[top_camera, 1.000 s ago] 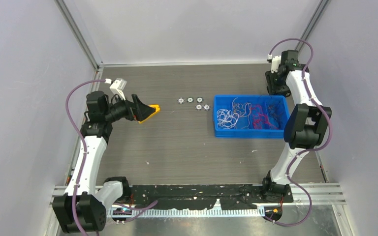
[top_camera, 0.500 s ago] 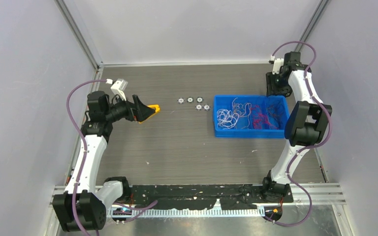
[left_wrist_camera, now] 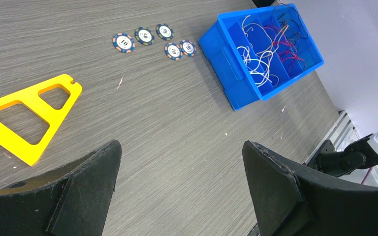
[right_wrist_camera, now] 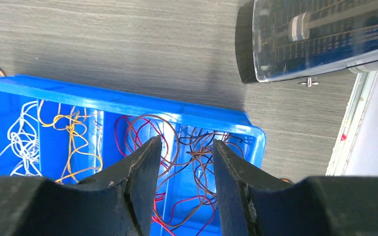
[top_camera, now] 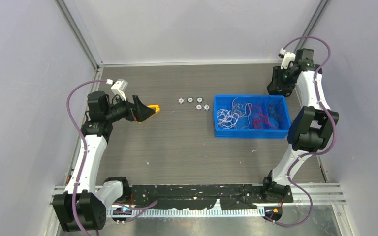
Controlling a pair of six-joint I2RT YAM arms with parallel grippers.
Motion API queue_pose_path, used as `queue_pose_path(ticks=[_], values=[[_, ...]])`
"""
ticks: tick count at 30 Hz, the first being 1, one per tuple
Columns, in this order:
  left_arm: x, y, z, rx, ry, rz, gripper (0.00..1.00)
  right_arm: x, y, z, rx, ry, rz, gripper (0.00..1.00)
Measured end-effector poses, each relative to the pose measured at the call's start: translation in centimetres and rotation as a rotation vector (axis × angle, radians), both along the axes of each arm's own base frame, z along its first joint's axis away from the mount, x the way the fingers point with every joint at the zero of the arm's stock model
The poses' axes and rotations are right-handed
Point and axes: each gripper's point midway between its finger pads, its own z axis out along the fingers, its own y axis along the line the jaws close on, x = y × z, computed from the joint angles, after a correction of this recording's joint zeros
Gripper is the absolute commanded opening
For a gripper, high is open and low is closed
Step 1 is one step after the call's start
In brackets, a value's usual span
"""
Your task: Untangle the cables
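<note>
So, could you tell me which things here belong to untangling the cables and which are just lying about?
Part of the job: cables in red, orange and white; blue bin holding them.
Just lying about: yellow triangle frame; five poker chips left of the bin.

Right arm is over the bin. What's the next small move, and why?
Probably lower the right end effector straight down into the end compartment of the blue bin: its jaws hang apart and empty directly above the brown and red cables lying there.
</note>
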Motion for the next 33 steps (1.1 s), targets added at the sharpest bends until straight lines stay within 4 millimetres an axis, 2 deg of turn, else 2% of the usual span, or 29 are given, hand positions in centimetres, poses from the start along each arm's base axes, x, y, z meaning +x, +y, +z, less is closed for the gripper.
queue_pose_path(ticks=[2,5,17,23,26,30,33], values=[[0.0,0.0,0.0,0.000,0.000,0.000,0.95,0.2,0.1,0.9,0.006,-0.031,0.002,0.48],[0.0,0.0,0.0,0.000,0.001,0.000,0.95,0.2,0.2,1.1,0.013,-0.035,0.004,0.48],[0.0,0.0,-0.1,-0.001,0.005,0.001,0.95,-0.7,0.0,-2.6,0.014,0.079,-0.004,0.43],[0.0,0.0,0.0,-0.002,0.007,0.002,0.94,-1.6,0.1,-3.4,0.016,0.120,0.004,0.27],[0.0,0.0,0.0,-0.002,0.007,0.002,0.94,-2.0,0.1,-3.5,0.014,0.132,0.014,0.08],[0.0,0.0,0.0,-0.002,0.005,0.002,0.94,-2.9,-0.4,-3.7,0.017,0.161,0.016,0.06],[0.0,0.0,0.1,-0.002,0.003,0.002,0.94,-3.8,-2.1,-3.8,0.015,0.180,-0.010,0.06]])
